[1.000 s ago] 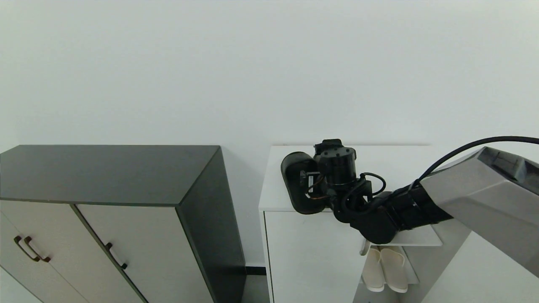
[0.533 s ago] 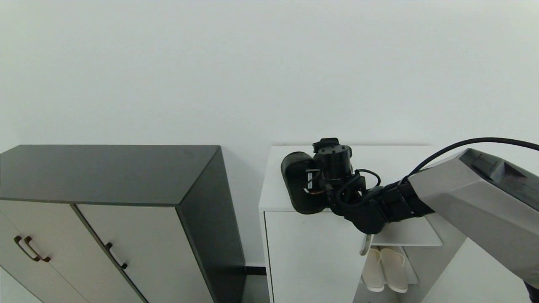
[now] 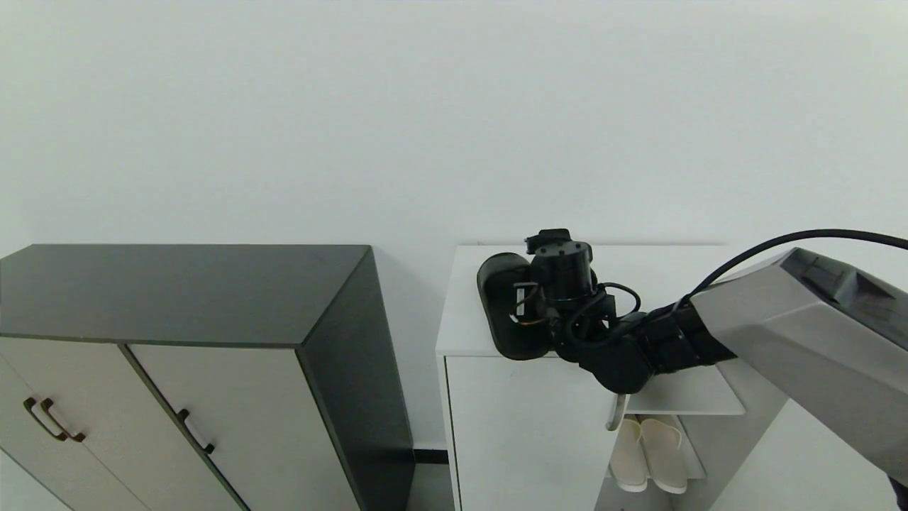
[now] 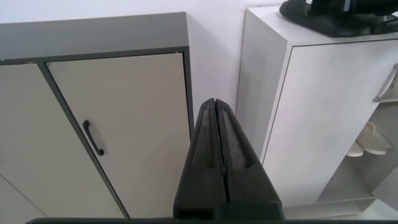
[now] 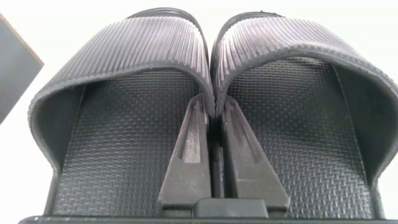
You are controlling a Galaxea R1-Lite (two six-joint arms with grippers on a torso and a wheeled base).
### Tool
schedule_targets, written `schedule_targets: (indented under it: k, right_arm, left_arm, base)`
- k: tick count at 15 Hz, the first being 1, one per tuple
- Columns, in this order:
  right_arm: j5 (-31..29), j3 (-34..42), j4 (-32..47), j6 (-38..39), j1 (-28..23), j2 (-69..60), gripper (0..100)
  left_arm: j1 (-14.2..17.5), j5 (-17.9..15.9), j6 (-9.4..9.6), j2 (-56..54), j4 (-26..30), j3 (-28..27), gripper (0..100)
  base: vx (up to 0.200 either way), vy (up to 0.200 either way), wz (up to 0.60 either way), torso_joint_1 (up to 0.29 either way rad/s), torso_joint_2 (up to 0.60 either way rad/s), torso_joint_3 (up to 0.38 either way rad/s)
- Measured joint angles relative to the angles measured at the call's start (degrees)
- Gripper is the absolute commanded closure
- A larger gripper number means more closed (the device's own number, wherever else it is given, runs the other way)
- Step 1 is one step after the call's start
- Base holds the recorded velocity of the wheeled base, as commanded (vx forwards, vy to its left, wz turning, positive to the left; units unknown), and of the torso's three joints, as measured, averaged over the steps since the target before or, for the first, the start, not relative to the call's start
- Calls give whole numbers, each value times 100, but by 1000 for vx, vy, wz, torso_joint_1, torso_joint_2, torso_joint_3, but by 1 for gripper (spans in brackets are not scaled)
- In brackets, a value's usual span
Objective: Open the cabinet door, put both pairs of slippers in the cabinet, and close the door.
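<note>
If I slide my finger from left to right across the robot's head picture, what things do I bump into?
First the dark grey-topped cabinet with beige doors → then the pair of black ribbed rubber slippers → then the pair of white slippers on a low shelf.

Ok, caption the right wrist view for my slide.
Right gripper clamps the black slippers together at their inner straps.

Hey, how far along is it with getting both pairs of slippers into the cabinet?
Done: the white cabinet stands open, and the white slippers sit inside it. In hand: the right gripper has its jaws shut on the adjoining inner edges of the black slippers, up at the cabinet top. Left: put that pair inside, then close the cabinet.
</note>
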Motion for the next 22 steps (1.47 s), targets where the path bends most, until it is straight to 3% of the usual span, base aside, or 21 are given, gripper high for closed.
schedule_targets:
  k: [6, 10, 14, 22]
  right_arm:
    - [0, 1058, -295, 20, 312, -840, 100]
    - [118, 2508, -851, 20, 571, -1543, 100]
    - [681, 3884, -1191, 33, 818, -2466, 100]
    - [674, 4225, -1215, 60, 905, -2820, 100]
  left_arm:
    - [0, -2, 0, 0, 0, 0, 100]
    - [0, -2, 7, 0, -2, 0, 100]
    - [0, -2, 5, 0, -2, 0, 100]
    - [0, -2, 5, 0, -5, 0, 100]
  base:
    - [0, 0, 0, 0, 0, 0]
    - [0, 0, 0, 0, 0, 0]
    - [0, 0, 0, 0, 0, 0]
    - [0, 0, 0, 0, 0, 0]
